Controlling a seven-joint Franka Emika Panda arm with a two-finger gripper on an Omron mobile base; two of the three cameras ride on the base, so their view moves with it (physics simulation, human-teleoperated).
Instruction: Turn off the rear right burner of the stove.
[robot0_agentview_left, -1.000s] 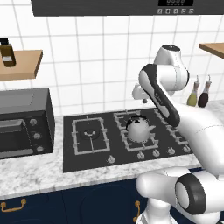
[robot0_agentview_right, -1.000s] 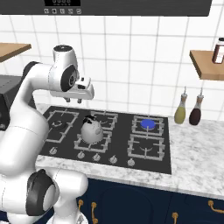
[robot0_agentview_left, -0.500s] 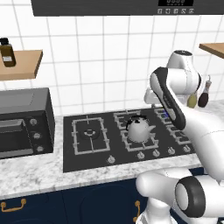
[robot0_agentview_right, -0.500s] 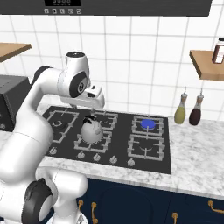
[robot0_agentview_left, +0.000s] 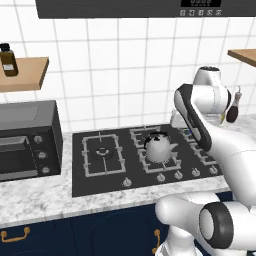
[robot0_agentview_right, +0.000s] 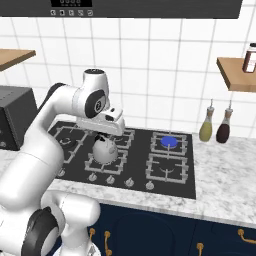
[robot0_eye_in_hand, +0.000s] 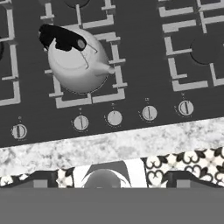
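Observation:
The stove (robot0_agentview_right: 135, 172) is a black cooktop with grey grates. Its rear right burner (robot0_agentview_right: 169, 141) carries a blue flame. A row of silver knobs (robot0_eye_in_hand: 149, 113) runs along the front edge (robot0_agentview_right: 129, 182). A silver kettle (robot0_agentview_right: 104, 151) stands on the middle front burner, and it is at the upper left in the hand view (robot0_eye_in_hand: 78, 61). My gripper (robot0_agentview_right: 110, 130) hangs well above the stove, in front and to the right of the kettle, left of the lit burner. Its fingers are hidden, so I cannot tell whether it is open or shut. In the left base view my arm covers the stove's right side (robot0_agentview_left: 100, 150).
A black toaster oven (robot0_agentview_left: 25, 145) sits on the counter left of the stove. Two bottles (robot0_agentview_right: 205, 127) stand against the wall at the right. Wooden shelves (robot0_agentview_right: 237, 72) hang on both sides. The marble counter edge (robot0_eye_in_hand: 109, 146) lies in front of the knobs.
The arm has swung to the right over the stove, and the hand has dropped lower, from high near the kettle to in front and to the right of it.

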